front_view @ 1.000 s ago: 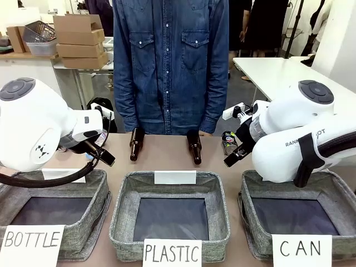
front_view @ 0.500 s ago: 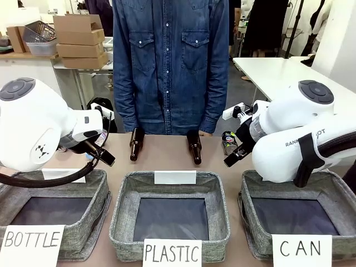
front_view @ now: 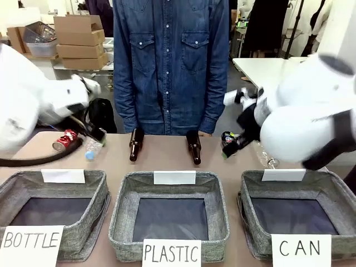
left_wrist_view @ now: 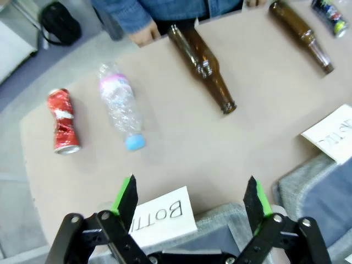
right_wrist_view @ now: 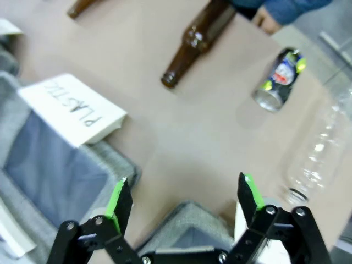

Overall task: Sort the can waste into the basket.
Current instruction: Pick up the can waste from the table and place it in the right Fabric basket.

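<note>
The crushed red can lies at the table's far left, beyond the BOTTLE basket. In the left wrist view it is ahead and to the left of my open left gripper, well apart from it. The dark printed can lies on its side near the person. In the right wrist view the dark can is ahead and to the right of my open right gripper. Nothing sits between either pair of fingers. The CAN basket stands at the front right with nothing in it.
Two brown bottles lie mid-table. One clear plastic bottle lies beside the red can. Another is near the dark can. The PLASTIC basket and the BOTTLE basket line the near edge. The person stands at the far side.
Both arms have swung up and outward and are blurred. The left arm's move has uncovered the red can and a plastic bottle. Both grippers stay open.
</note>
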